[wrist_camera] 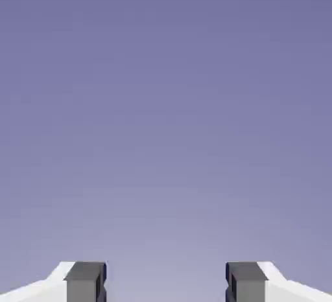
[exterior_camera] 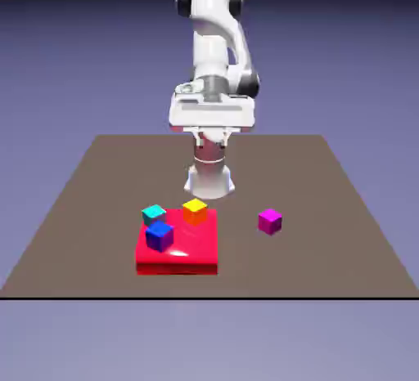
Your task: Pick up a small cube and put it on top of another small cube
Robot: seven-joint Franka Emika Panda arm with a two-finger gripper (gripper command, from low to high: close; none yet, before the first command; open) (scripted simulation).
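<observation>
The arm (exterior_camera: 214, 60) is glossy white, built of rounded tube-like links with dark grey bands and caps at the joints. Its base (exterior_camera: 209, 180) is a white flared cylinder. Above the base sits the hand (exterior_camera: 213, 113), a wide, flat white block with a grey collar on top. In the hand view, the gripper (wrist_camera: 166, 282) shows two square dark grey fingertips (wrist_camera: 84, 281), each on a white wedge-shaped finger.

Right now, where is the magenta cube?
In the exterior view the magenta cube sits alone on the bare table, toward the exterior view's right, apart from the red block and the cubes on it.
</observation>
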